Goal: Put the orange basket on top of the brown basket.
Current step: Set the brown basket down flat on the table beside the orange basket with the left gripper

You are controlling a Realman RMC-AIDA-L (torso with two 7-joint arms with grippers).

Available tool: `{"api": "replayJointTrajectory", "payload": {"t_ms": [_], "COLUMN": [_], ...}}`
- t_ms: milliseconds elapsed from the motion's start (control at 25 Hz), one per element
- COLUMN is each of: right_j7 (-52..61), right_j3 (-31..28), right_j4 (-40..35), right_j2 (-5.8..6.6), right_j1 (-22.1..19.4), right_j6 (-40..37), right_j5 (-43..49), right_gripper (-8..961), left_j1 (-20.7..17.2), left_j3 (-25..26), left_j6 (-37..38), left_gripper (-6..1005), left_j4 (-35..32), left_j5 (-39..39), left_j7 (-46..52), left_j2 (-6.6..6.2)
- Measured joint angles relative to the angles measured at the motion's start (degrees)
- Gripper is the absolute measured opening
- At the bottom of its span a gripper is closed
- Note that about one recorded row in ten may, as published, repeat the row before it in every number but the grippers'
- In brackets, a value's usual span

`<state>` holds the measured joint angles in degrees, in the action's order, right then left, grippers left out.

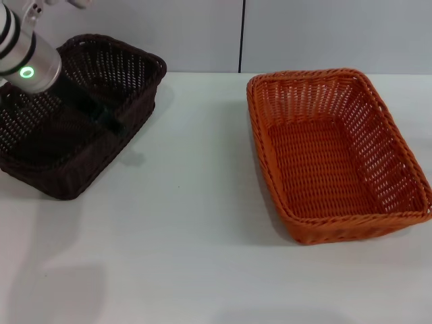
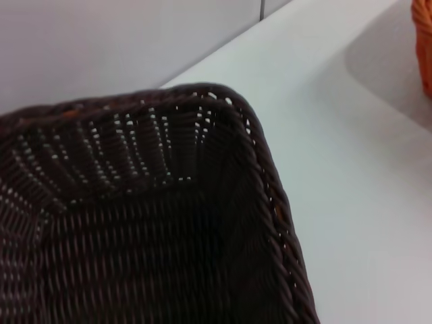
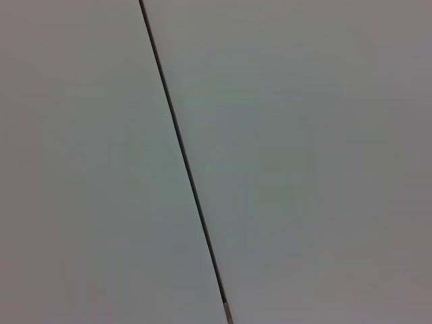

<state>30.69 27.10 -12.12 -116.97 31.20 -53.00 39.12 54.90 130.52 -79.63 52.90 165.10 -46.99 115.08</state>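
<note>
At three o'clock on the white bench point(image 1: 202, 256) sits the orange basket point(image 1: 335, 154); the brown basket point(image 1: 74, 111) sits at ten o'clock, well apart. Over it hangs the left hand point(image 1: 101, 113), its grip impossible to tell. Orange basket looks light, stiff; grasp the braided rim. Right hand is unseen.
</note>
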Motion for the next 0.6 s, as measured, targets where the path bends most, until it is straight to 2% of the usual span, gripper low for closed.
{"api": "replayJointTrajectory", "payload": {"t_ms": [200,320,480,600], "right_j7": [-1.4,-1.4,-1.4,-1.4], "right_j3": [0.0,-0.1,-0.4,-0.4], "right_j4": [0.1,0.2,0.2,0.2], "right_j2": [0.0,0.0,0.0,0.0], "right_j1": [0.1,0.2,0.3,0.3], "right_j6": [0.0,0.5,0.8,0.8], "right_j5": [-0.2,-0.2,-0.2,-0.2], "right_gripper": [717,717,717,717], "left_j1": [-0.2,-1.3,-2.5,-2.5], "left_j3": [-0.5,-3.3,-9.1,-9.6], "left_j6": [3.7,7.0,9.2,9.0], "left_gripper": [856,846,719,631], "left_j4": [-2.5,-2.5,-2.8,-3.0], "left_j5": [0.2,0.4,0.4,0.4], "left_j7": [1.0,4.3,9.2,9.3], "left_j2": [0.59,0.93,-0.05,-0.14]}}
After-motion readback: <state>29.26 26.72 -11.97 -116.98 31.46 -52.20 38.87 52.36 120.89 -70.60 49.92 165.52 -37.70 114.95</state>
